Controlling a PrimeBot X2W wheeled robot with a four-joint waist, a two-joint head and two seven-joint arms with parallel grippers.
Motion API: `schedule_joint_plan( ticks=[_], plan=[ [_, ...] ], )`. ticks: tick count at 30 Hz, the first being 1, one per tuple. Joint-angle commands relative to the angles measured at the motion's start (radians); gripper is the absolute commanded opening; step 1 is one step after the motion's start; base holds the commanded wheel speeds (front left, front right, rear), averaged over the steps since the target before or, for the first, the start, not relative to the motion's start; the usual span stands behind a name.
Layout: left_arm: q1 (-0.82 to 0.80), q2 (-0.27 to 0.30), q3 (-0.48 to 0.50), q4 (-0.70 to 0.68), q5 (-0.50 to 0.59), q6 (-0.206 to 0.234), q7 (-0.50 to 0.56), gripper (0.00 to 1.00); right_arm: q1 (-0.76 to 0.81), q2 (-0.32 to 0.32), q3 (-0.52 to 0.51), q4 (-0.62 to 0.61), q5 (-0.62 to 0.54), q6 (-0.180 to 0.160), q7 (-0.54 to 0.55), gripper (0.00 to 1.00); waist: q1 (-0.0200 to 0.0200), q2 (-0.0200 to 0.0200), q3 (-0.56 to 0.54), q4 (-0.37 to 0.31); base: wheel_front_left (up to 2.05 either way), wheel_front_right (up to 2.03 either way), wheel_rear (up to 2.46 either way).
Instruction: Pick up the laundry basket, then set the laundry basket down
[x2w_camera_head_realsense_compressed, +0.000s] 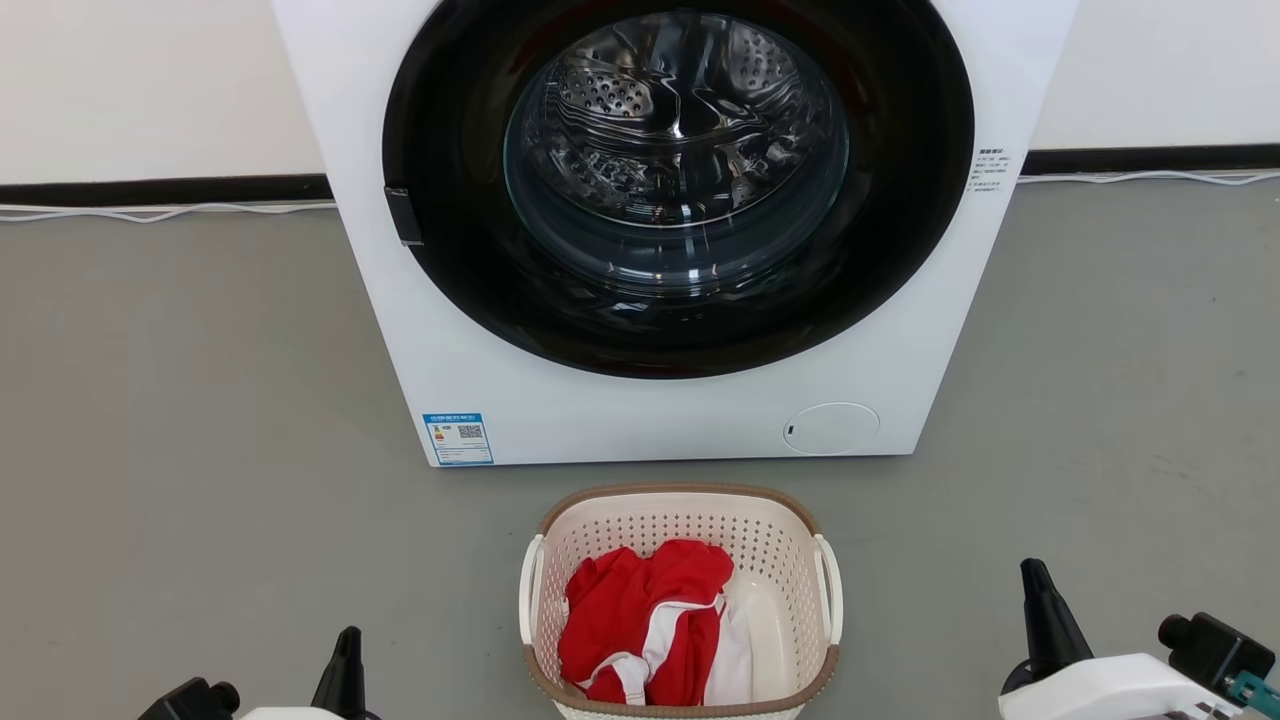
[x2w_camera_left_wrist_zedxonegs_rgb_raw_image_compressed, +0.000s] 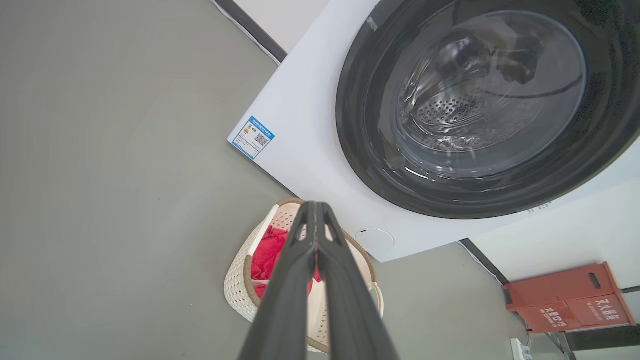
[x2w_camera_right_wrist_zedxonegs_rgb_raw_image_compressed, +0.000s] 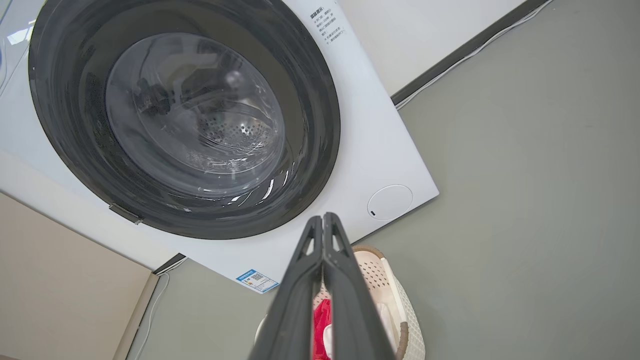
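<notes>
Sitting on the floor (x2w_camera_head_realsense_compressed: 200, 450) just near of the washer (x2w_camera_head_realsense_compressed: 650, 410), the laundry basket (x2w_camera_head_realsense_compressed: 680, 522) lies between the left gripper (x2w_camera_head_realsense_compressed: 348, 648) and right gripper (x2w_camera_head_realsense_compressed: 1033, 585), both apart from it with jaws pressed together. Lifting well likely means opening both, catching the two side handles (x2w_camera_head_realsense_compressed: 832, 590) evenly and rising level so the red garment (x2w_camera_head_realsense_compressed: 640, 610) does not spill

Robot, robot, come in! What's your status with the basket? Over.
Left pincer shut, holding nothing; right pincer shut, holding nothing. Laundry basket on floor between them, red clothes inside, not yet lifted. Washer close behind it.
</notes>
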Motion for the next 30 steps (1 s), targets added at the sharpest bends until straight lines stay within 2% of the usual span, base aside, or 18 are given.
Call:
schedule_joint_plan(
  ticks=[1, 30],
  plan=[
    [-0.052, 0.003, 0.022, -0.029, -0.027, -0.012, 0.008, 0.00, -0.044, -0.005, 0.006, -0.034, 0.034, 0.003, 0.013, 0.00, -0.0001, -0.0001, 0.000, 0.000, 0.00, 0.00, 0.00],
    [-0.094, -0.014, 0.078, -0.052, -0.297, -0.072, 0.093, 0.00, -0.060, -0.006, -0.006, -0.080, 0.403, 0.005, 0.096, 0.00, -0.0001, -0.0001, 0.011, -0.002, 0.00, 0.00, 0.00]
  ],
)
